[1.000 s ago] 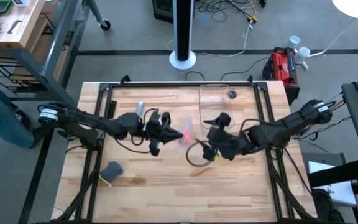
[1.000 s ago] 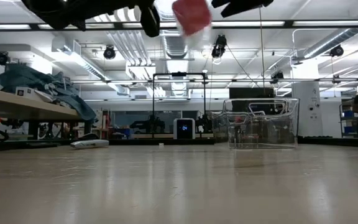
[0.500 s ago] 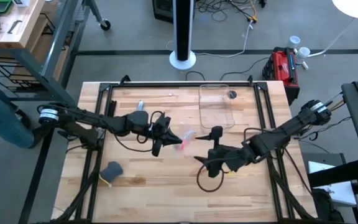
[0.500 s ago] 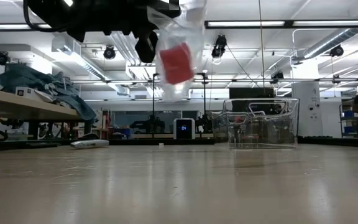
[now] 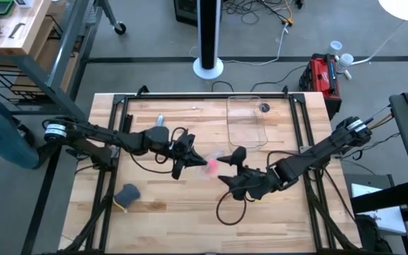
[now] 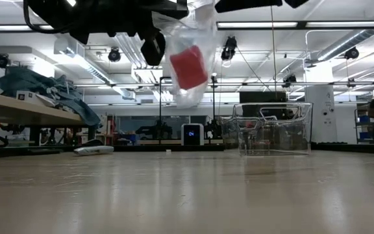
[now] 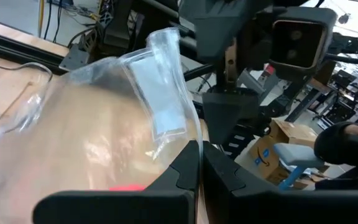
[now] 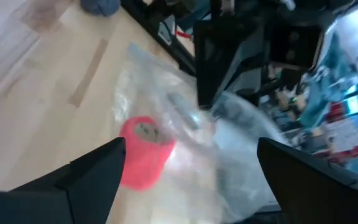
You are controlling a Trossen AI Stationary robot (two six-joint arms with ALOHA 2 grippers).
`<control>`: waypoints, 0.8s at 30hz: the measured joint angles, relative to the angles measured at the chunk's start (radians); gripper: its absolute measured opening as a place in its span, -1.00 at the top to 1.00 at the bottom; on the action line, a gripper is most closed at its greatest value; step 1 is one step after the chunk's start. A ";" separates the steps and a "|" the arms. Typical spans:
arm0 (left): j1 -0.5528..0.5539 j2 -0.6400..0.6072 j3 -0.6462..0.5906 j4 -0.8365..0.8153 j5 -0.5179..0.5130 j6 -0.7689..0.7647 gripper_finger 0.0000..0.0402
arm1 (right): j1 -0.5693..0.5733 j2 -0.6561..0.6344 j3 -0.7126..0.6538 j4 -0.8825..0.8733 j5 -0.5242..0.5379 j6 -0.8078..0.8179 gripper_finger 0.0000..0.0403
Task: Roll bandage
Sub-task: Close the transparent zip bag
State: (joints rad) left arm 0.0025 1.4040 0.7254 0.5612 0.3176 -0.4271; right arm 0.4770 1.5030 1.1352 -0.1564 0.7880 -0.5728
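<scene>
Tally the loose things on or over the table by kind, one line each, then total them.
Pink bandage roll: 1
Clear plastic bag: 1
Clear bin: 1
Grey-blue lump: 1
Small white item near the left arm: 1
Small dark round thing by the clear bin: 1
Tiny white piece near the back edge: 1
Total: 7
</scene>
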 joint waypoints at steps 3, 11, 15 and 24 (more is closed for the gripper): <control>0.000 0.000 0.000 -0.003 0.000 0.000 1.00 | -0.010 0.014 0.024 -0.003 -0.002 -0.024 -0.77; 0.000 0.001 0.011 0.001 0.014 0.002 1.00 | -0.021 0.069 0.059 -0.032 -0.003 -0.068 -0.77; 0.000 0.001 0.019 0.035 0.008 -0.012 1.00 | -0.019 0.083 0.063 -0.035 -0.002 -0.075 -0.76; -0.002 0.001 0.034 0.043 0.038 -0.019 1.00 | -0.026 0.083 0.064 -0.078 -0.007 -0.040 -0.76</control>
State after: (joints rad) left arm 0.0006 1.4048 0.7589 0.6043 0.3552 -0.4461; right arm 0.4511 1.5864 1.1992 -0.2342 0.7815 -0.6125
